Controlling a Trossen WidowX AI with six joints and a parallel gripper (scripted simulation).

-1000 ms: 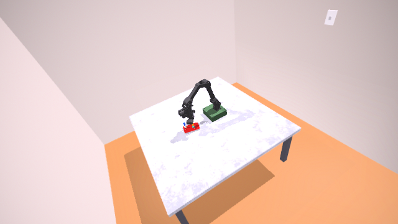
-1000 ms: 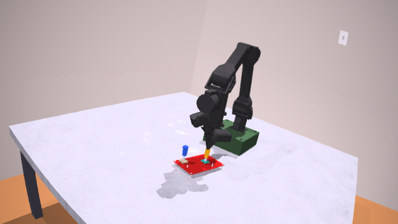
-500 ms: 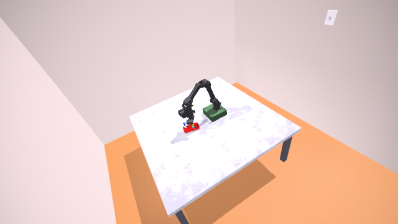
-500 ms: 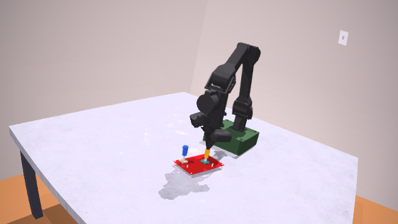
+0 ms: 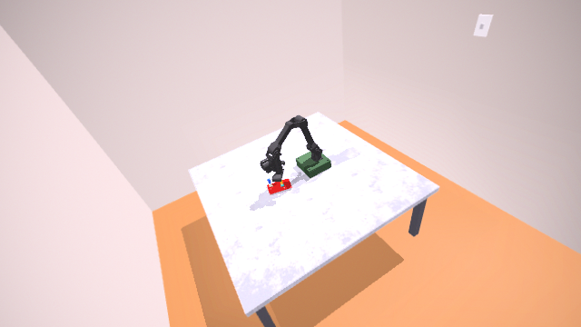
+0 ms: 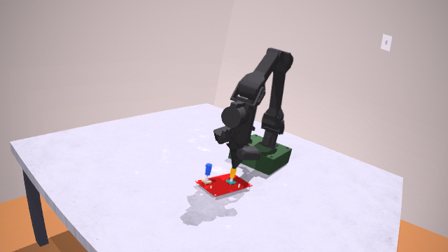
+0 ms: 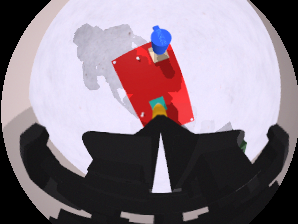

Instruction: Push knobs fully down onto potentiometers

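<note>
The red circuit board (image 5: 274,188) (image 6: 220,189) (image 7: 150,82) stands on short legs on the table. The blue knob (image 6: 208,169) (image 7: 160,41) stands on a pale shaft above the beige potentiometer (image 6: 206,181) (image 7: 159,55), with shaft showing between them. The yellow knob (image 6: 233,173) (image 7: 159,110) stands above the teal potentiometer (image 6: 231,181) (image 7: 157,102), with no pale shaft showing below it. My gripper (image 6: 235,166) (image 7: 160,118) is shut, with nothing between its fingers. Its tips are at the top of the yellow knob and appear to touch it; they hide part of it in the wrist view.
The arm's green base (image 5: 314,164) (image 6: 269,157) stands on the table (image 5: 345,195) (image 6: 315,210) behind the board. The blue knob rises from the board's other end, away from my fingertips.
</note>
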